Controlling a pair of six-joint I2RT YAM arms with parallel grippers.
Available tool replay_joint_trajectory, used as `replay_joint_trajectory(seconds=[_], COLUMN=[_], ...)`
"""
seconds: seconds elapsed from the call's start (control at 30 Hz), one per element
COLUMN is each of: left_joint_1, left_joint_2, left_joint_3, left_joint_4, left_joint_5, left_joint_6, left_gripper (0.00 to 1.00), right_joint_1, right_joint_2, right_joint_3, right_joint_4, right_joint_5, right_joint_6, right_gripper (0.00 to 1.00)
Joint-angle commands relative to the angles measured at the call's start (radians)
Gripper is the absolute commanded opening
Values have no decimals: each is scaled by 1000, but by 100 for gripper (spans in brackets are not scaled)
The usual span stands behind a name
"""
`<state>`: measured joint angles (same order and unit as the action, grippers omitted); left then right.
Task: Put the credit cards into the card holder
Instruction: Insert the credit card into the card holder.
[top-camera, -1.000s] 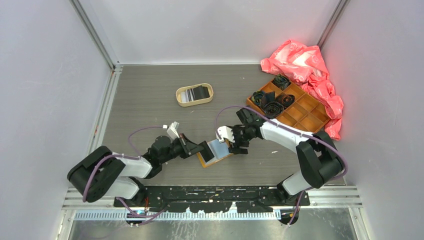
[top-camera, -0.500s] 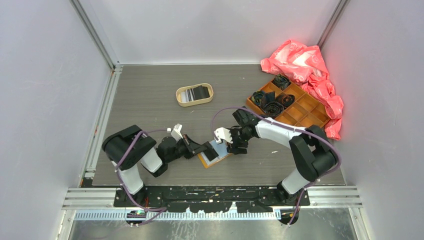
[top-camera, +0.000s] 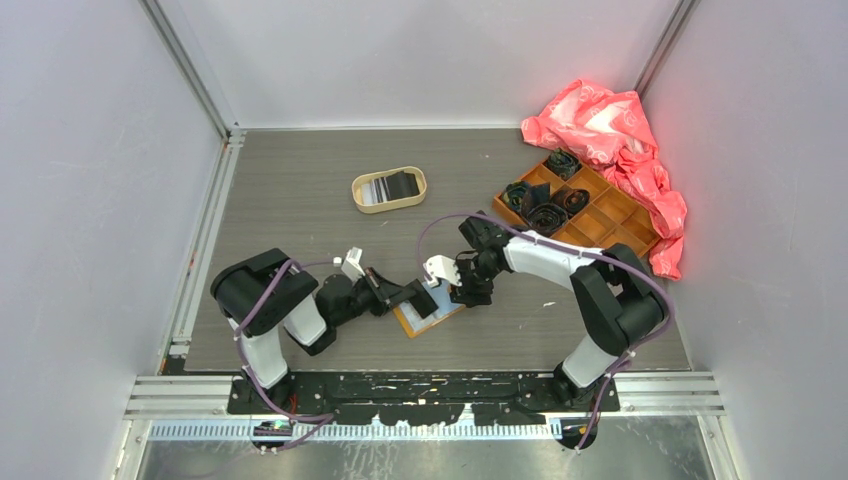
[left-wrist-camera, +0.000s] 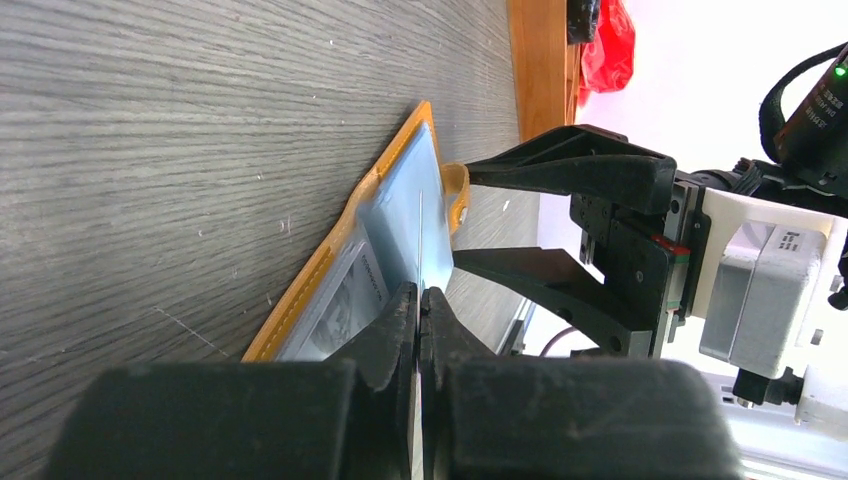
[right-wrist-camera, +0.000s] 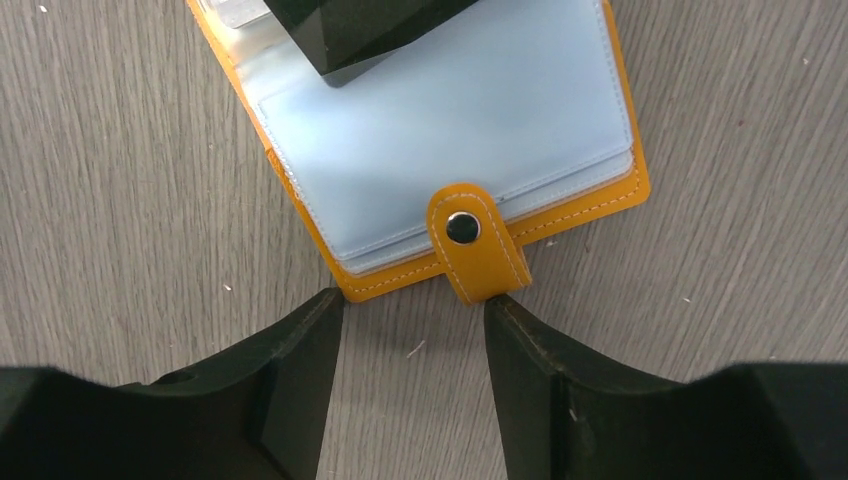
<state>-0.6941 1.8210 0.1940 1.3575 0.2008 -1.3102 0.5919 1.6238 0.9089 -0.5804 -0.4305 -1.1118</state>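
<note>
While the left gripper (left-wrist-camera: 420, 300) pinches a thin pale sheet (left-wrist-camera: 408, 232) in the card holder (right-wrist-camera: 478, 262), the right gripper (right-wrist-camera: 412, 312) gapes empty beside it; several credit cards (top-camera: 390, 186), well beyond both, wait unloaded.

Left hand (left-wrist-camera: 420, 305) pinched closed; right hand (right-wrist-camera: 412, 310) spread apart, tips facing.

No legible txt or labels anywhere.

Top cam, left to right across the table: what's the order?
Left arm's elbow → oval tray → right tool → compartmented orange box. Skipped for overlap: card holder, left tool, pink bag.
</note>
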Motion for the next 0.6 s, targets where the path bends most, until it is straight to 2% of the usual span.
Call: replay_joint_trajectory(seconds=[0.0, 0.27, 0.57], left_joint_1=[-18, -27, -44], left_joint_2=[-24, -49, 1], left_joint_3=[-13, -61, -64], left_joint_4=[74, 72, 73], left_joint_5=[-44, -69, -58], left_joint_6=[-22, -31, -96], left_gripper=[0, 0, 0], right_joint_1=[16, 24, 48], right_joint_2=[10, 9, 11], right_joint_3=[36, 49, 58], right_joint_4=[-24, -57, -81], right_joint_5=[1, -20, -36], right_joint_6=[2, -4, -2], right_gripper=[58, 56, 53])
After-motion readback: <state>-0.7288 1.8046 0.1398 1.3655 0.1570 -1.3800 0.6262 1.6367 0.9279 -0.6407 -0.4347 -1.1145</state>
